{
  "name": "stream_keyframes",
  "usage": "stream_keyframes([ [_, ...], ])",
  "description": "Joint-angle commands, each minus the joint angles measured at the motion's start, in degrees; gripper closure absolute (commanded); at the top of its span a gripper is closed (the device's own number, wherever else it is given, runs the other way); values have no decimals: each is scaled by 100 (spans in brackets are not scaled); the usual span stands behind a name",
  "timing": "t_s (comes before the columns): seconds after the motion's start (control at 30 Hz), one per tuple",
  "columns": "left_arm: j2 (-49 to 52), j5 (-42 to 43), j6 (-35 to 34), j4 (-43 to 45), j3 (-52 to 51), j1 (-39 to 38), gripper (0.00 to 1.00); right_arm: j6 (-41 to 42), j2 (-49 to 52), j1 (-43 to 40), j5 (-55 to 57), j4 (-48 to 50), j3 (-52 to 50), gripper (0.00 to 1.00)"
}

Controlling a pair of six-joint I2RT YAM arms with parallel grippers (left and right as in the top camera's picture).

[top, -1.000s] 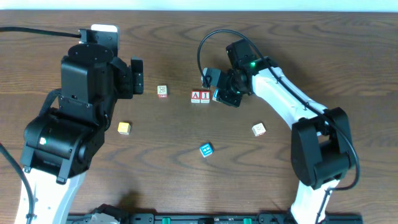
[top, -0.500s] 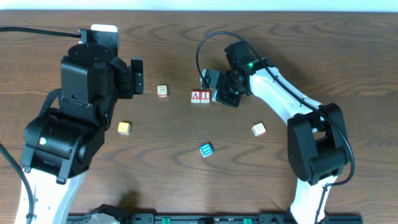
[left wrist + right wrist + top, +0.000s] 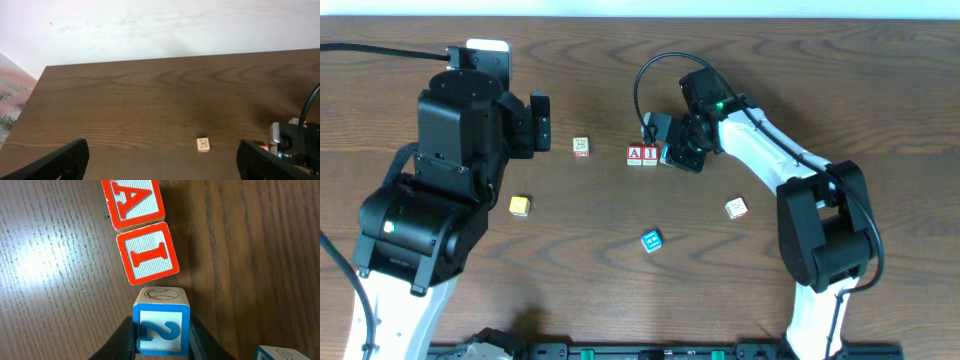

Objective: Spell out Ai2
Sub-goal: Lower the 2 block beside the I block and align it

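Two red-edged cubes, the A [image 3: 133,202] and the I [image 3: 148,252], lie side by side on the table, slightly askew; in the overhead view the A [image 3: 635,155] is left of the I [image 3: 649,155]. My right gripper [image 3: 161,336] is shut on the blue 2 cube [image 3: 161,329], right beside the I and in line with it. I cannot tell if the two touch. From overhead the right gripper [image 3: 673,154] covers most of the 2 cube. My left gripper [image 3: 162,167] stands open and holds nothing, back at the left [image 3: 540,125].
A tan cube [image 3: 581,146] lies left of the A. A yellow cube [image 3: 520,205], another blue cube [image 3: 651,240] and a pale cube [image 3: 736,208] lie nearer the front. A black cable [image 3: 645,75] loops above the right wrist.
My right gripper has edged a little to the left with the 2 cube, closer to the I. The left arm has not moved.
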Motion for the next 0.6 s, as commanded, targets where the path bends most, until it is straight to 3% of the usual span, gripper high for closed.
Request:
stream_keyframes([
  [0.0, 20, -81, 61, 46, -20, 17, 5, -68, 103, 44, -28, 22, 79, 97],
  [0.17, 20, -81, 61, 52, -20, 17, 5, -70, 107, 48, -26, 33, 79, 77],
  [0.47, 20, -81, 63, 96, -20, 17, 5, -70, 107, 76, -28, 31, 79, 77],
  [0.57, 20, -81, 63, 109, -20, 17, 5, -74, 107, 98, -26, 33, 79, 83],
])
